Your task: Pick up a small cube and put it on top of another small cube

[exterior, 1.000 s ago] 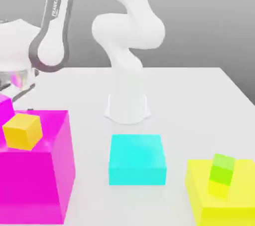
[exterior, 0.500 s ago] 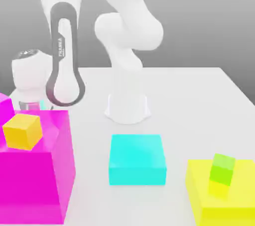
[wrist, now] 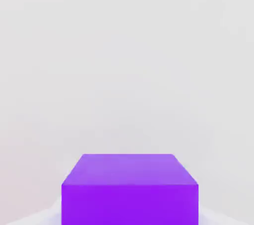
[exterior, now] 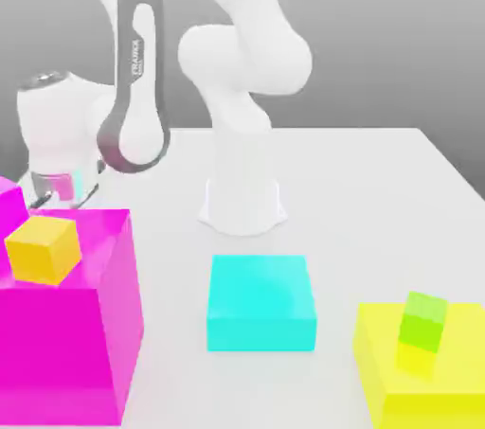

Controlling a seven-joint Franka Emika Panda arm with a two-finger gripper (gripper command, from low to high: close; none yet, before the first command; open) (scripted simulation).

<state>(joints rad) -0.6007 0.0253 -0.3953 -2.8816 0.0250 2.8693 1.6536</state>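
In the exterior view, the gripper (exterior: pixel 64 198) is just beyond the far edge of the big magenta block (exterior: pixel 57 351), pinching the purple cube (wrist: pixel 130 203), which the hand view shows between its fingers. The orange cube (exterior: pixel 43 250) sits on top of the magenta block. To the exterior view's right of that block lies the cyan block (exterior: pixel 260 304), and farther right the yellow block (exterior: pixel 436 399) carries the green cube (exterior: pixel 422 323).

The brand name "FRANKA" can be read in the exterior view, printed on the dark-edged link (exterior: pixel 139 72) of the white arm, above the pincer (exterior: pixel 64 198) and toward the exterior view's right of it. Smaller lettering beneath the name cannot be made out.
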